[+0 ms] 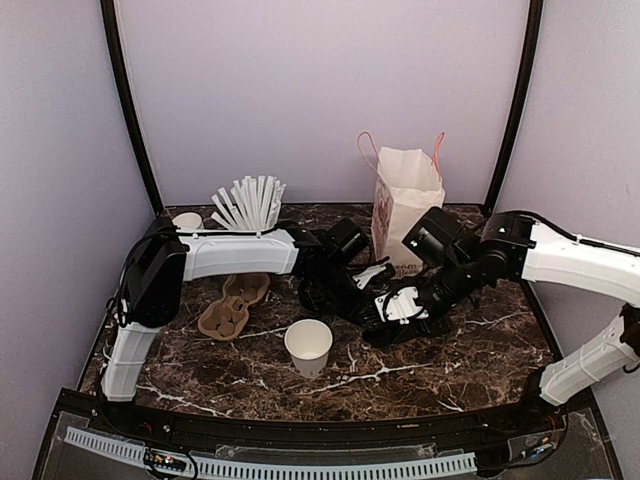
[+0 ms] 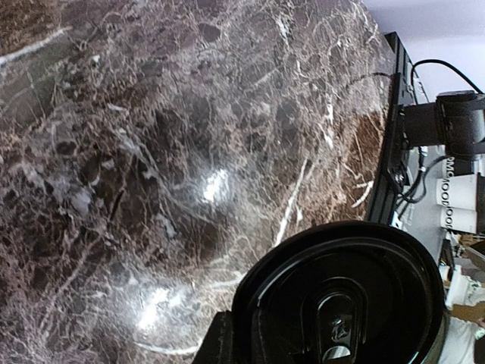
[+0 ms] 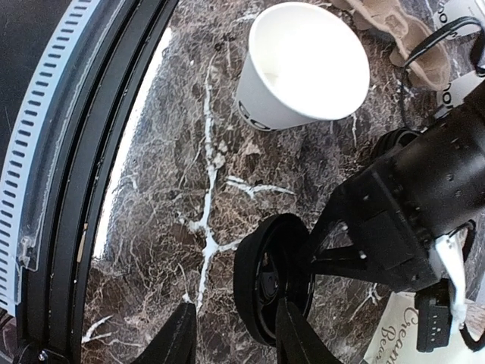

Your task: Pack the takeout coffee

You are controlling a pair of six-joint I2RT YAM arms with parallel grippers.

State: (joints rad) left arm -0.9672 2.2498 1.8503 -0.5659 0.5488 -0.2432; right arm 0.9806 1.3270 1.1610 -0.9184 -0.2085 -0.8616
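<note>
The takeout coffee's white paper cup (image 1: 308, 345) (image 3: 303, 64) stands open and lidless near the table's front middle, with dark lettering near its base. Its black dome lid (image 2: 341, 299) (image 3: 269, 277) is off the cup, held on edge just above the marble. My left gripper (image 1: 352, 290) is shut on the lid's rim; one dark finger (image 2: 216, 341) shows beside it. My right gripper (image 1: 385, 312) (image 3: 239, 334) faces the lid from the other side. Its jaws are apart, one finger (image 3: 299, 334) against the lid's rim and the other (image 3: 178, 337) clear of it.
A tall white paper bag (image 1: 405, 205) with pink handles stands at the back right. A white cup of straws (image 1: 250, 205) and a stack of cups (image 1: 187, 220) are at the back left. A brown pulp cup carrier (image 1: 232, 305) lies left of the cup.
</note>
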